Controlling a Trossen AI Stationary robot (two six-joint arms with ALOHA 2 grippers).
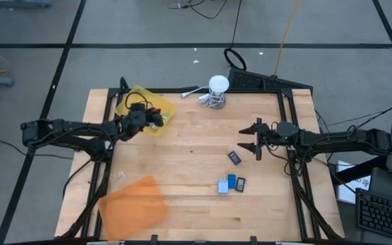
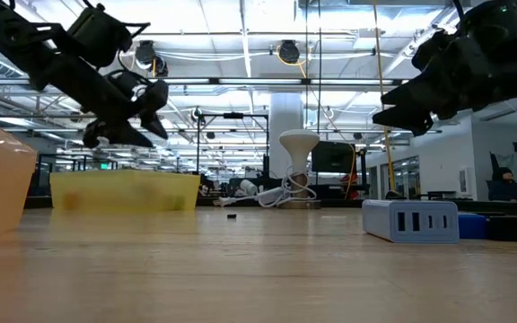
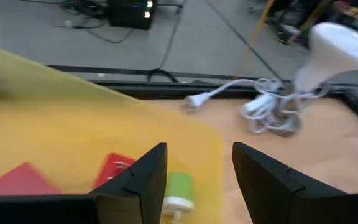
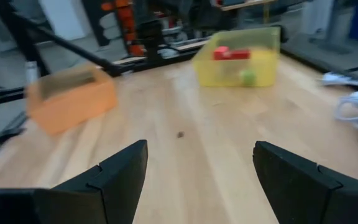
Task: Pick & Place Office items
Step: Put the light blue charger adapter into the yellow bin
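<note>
1. Office items on the bare wood: a dark grey piece [image 1: 235, 158] right of table centre; nearer, a tight cluster of a white-blue block [image 1: 222, 186], a blue piece [image 1: 232, 181] and a black piece [image 1: 241, 184], touching or just beside one another.
2. More items inside the yellow tray [image 1: 160, 124]: red pieces [image 3: 114, 169] and a green-and-white piece [image 3: 179, 190], seen from the left wrist.
3. Low view shows the white-blue block as a multi-port charger [image 2: 411, 221] flat on the table, right side.
4. Left gripper [image 1: 152, 120] over the yellow tray at far left, above its contents; fingers [image 3: 143, 177] narrowly apart, nothing between them.
5. Right gripper [image 1: 252, 138] raised above the wood on the right, just far-right of the dark grey piece, not touching it; jaws wide, holding nothing.
6. Orange tray [image 1: 133, 207] at near left, well apart from the loose items.
7. White round lamp-like object [image 1: 218, 85] with coiled cable [image 1: 213, 99] at far centre edge.
8. Tiny dark speck [image 1: 191, 152] on the wood near table centre; cannot tell what it is.
</note>
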